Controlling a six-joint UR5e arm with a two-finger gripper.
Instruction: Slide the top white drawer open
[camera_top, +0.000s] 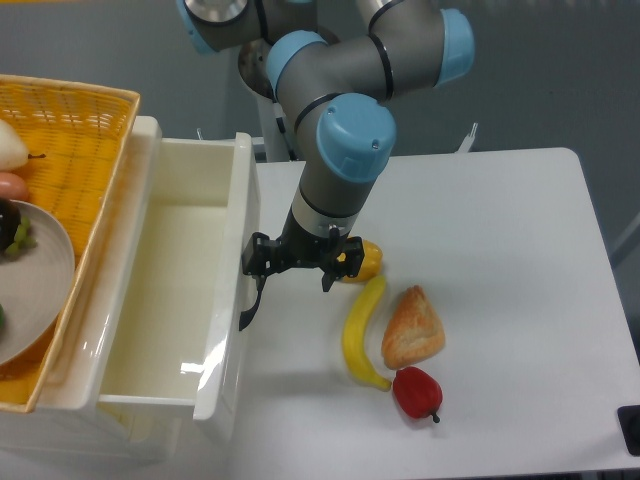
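while the grey-and-blue arm reaches down from above, its black two-finger gripper (262, 268) sits at the front of the glossy white plastic top drawer (165, 290), its jaws wide open, one finger hooking the curved black handle (250, 305). the drawer stands pulled well out of the white cabinet, its deep rectangular inside bare and shiny, its panelled front facing the arm.

on top of the cabinet rests a yellow wicker basket (85, 140), holding a pale round plate (35, 285) and some produce at the left edge. the white counter (500, 250) carries a yellow pepper (365, 258) just behind the gripper, a curved yellow banana (360, 335), a golden triangular pastry (412, 327) beside it, and a glossy red pepper (417, 392) near the banana's lower tip. behind the counter is a plain grey wall.
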